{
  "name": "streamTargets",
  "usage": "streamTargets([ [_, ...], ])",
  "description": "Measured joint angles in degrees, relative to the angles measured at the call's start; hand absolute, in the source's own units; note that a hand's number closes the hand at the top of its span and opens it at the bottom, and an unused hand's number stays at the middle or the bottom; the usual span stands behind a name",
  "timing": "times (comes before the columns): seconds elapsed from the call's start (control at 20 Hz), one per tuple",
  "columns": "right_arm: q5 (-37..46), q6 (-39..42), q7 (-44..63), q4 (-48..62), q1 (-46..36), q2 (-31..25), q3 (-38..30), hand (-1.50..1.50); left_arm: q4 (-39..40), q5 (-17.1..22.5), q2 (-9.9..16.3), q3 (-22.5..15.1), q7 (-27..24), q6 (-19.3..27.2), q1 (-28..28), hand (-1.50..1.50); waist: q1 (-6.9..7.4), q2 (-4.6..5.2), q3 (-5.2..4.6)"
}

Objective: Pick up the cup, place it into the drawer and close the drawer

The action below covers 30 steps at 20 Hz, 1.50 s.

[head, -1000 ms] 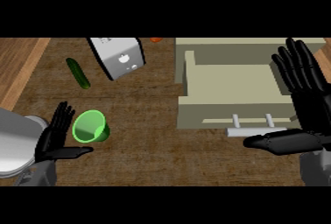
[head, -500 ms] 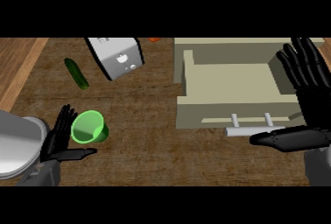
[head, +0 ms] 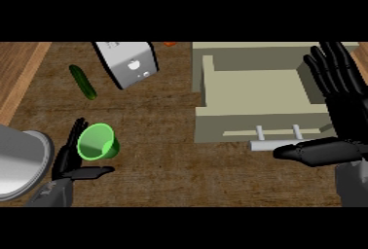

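Left hand [head: 70,158] is beside the cup [head: 97,142] with fingers straight, not clenched, right hand [head: 338,104] released by the drawer [head: 251,92] — cup could tip away.

The green cup [head: 99,141] stands upright on the brown counter at the lower left, its open mouth showing. The beige drawer [head: 253,96] stands pulled open at the upper right, its pale handle [head: 277,144] at the front.

One view only — the head camera looked steeply down at the counter [head: 179,180], close above, forearms entering from the lower edge.
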Motion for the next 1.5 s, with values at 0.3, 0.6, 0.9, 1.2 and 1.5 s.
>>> streamTargets([
  [0.3,0.3,0.2,-1.2,1.8,-0.8,0.1,0.0,-1.5,0.5,-0.3,-1.3,-0.2,0.2,-0.9,-1.7,-1.5,-0.22,0.15,-0.03],
  [0.6,0.2,0.4,-0.1,1.4,-1.0,-0.5,-0.3,-1.5,-0.9,-0.1,-2.1,-0.6,0.5,-5.0,-2.2,1.5,-0.16,0.08,-0.04],
  [0.9,0.5,0.7,-0.7,2.0,-1.2,-1.0,-0.7,-1.5,-4.3,-0.8,-2.8,0.0,-4.8,3.5,-1.8,1.5,-0.26,0.2,-0.05],
  [1.2,-0.5,1.1,-1.4,2.3,-0.6,-0.9,-1.5,-1.5,-6.5,1.8,-4.1,2.6,-6.1,5.0,-4.1,1.5,0.08,-0.04,0.04],
  [1.5,-0.5,0.8,-0.4,1.6,-0.8,-1.2,-1.8,-1.5,-8.4,3.9,-6.9,4.2,-7.1,5.8,-5.2,1.5,0.45,-0.26,0.11],
])
